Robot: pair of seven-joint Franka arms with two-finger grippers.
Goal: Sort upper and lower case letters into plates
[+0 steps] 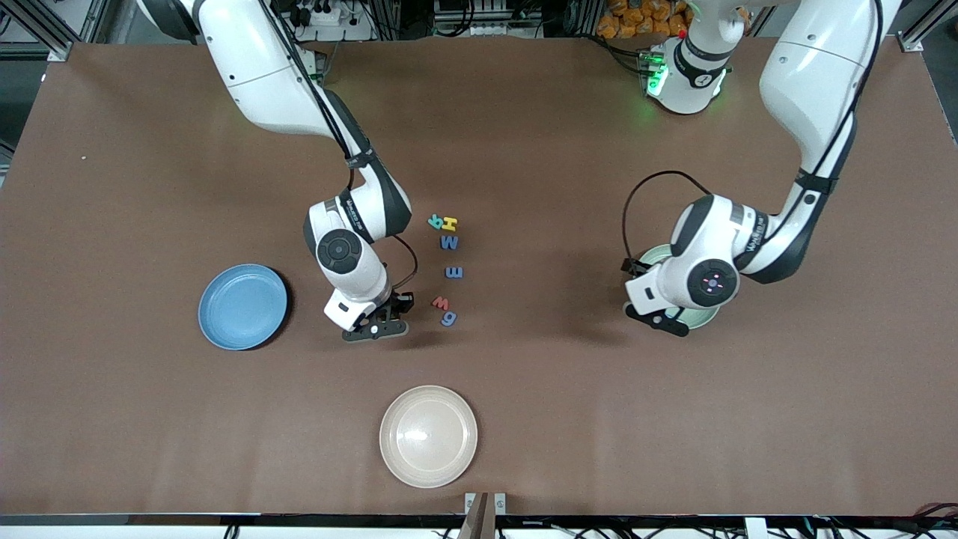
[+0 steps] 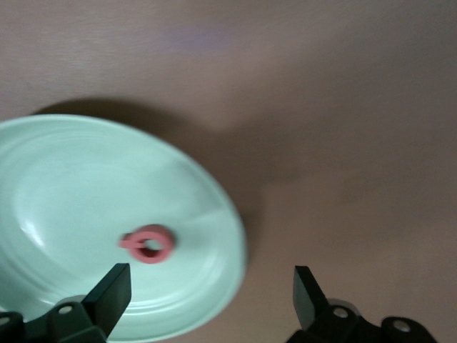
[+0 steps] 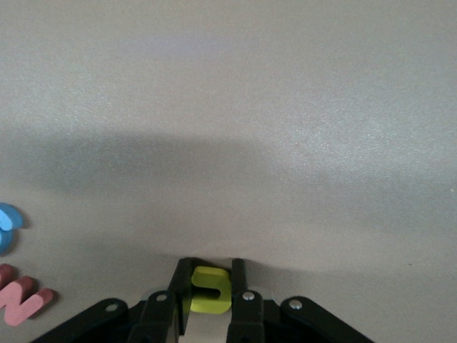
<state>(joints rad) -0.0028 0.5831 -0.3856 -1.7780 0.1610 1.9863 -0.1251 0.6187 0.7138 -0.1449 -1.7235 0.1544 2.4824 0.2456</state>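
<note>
Under the left gripper (image 1: 658, 318), the mint plate (image 1: 655, 255) is mostly hidden.

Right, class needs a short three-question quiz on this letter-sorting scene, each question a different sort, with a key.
1. True or false: the right gripper is shut on a yellow letter.
2. Which plate holds the red letter? A) blue plate B) mint green plate C) beige plate
3. Fill in: the left gripper, over the mint green plate's edge, has its jaws ____.

Key: 1 true; 2 B; 3 open.
</note>
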